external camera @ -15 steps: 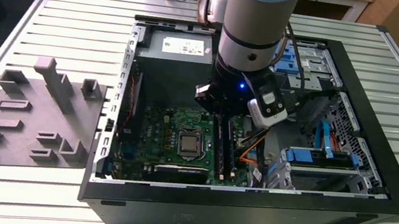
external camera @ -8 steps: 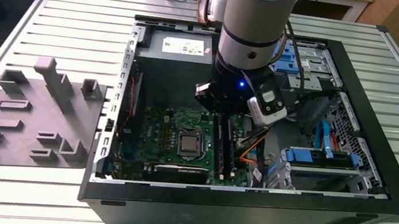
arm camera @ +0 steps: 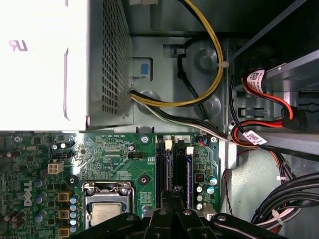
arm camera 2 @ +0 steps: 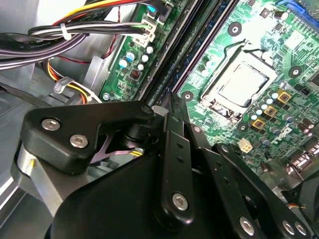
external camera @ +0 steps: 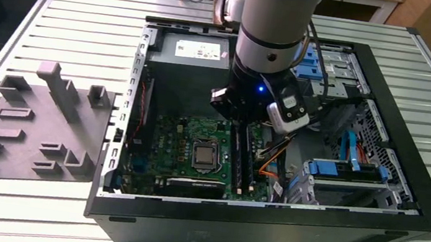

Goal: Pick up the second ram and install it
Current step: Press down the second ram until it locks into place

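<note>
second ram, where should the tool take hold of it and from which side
Probably by its upper long edge, near the middle, pinching across the two flat faces and coming straight down from above. The second ram appears to stand on edge on the motherboard, so only its top edge looks free.

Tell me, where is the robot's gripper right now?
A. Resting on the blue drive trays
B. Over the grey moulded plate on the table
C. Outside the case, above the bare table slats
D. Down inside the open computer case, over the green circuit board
D: in the exterior view the gripper reaches into the open computer case, just above the green circuit board, away from the grey moulded plate.
</note>
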You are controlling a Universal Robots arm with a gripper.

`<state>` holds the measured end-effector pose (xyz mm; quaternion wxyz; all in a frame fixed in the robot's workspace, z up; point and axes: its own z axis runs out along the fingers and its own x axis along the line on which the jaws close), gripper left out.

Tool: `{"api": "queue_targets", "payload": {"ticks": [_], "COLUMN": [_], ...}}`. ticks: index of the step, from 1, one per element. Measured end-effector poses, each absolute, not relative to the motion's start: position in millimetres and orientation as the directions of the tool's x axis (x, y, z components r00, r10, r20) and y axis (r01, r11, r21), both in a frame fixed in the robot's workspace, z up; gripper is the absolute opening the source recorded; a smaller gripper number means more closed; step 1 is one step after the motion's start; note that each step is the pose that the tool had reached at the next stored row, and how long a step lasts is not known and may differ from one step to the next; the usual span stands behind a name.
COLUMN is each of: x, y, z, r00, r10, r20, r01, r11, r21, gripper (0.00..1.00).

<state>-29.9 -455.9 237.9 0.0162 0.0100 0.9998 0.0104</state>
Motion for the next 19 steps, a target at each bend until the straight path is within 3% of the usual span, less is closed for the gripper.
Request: {"api": "queue_targets", "payload": {"ticks": [19], "x": [-29.9], "y": [-449.6], "z": [237.9], "r00": [-0.999], "r10": [0.02], "r20": [-0.032], "r01": [0.02], "r11": [1.0], "r21": [0.021], "gripper": [0.11]}}
